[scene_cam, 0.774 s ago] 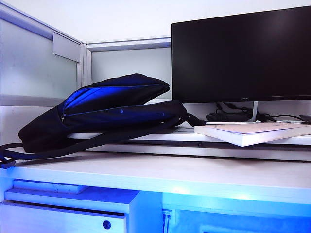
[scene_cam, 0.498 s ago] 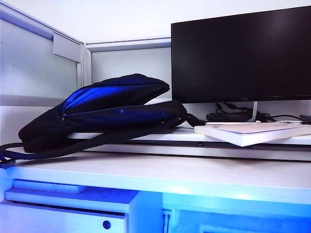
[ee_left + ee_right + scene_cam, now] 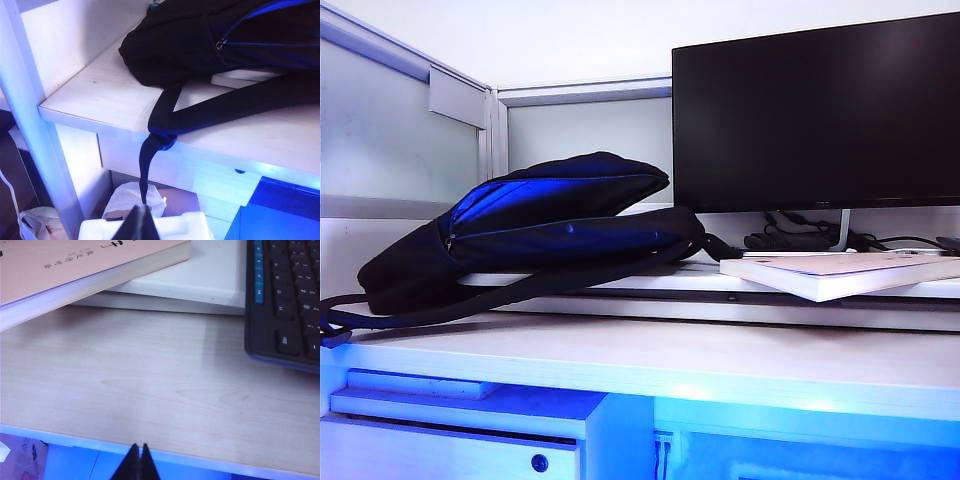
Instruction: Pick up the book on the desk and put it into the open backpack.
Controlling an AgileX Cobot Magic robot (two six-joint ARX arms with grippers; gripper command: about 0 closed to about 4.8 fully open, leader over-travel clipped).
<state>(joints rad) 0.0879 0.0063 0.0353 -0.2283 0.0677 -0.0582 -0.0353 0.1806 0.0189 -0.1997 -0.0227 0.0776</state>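
The book (image 3: 75,267) lies flat on the raised shelf, overhanging its edge, ahead of the right pincer (image 3: 138,452), which is nearer; the left pincer (image 3: 140,217) faces the backpack (image 3: 210,40); both pincers are closed and empty, low before the surface (image 3: 150,385).

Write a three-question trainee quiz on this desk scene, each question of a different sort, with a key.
1. True or false: the book lies inside the backpack.
2. Multiple choice: the backpack's dark strap does what? A) hangs over the desk edge; B) lies coiled on the book; C) wraps the monitor stand.
3. Fill in: in their wrist views, the left gripper and right gripper both show jaws that are ____.

Key:
1. False: it rests on the raised shelf below the monitor, one corner jutting past the shelf edge.
2. A.
3. Shut, holding nothing, low at the desk's front.
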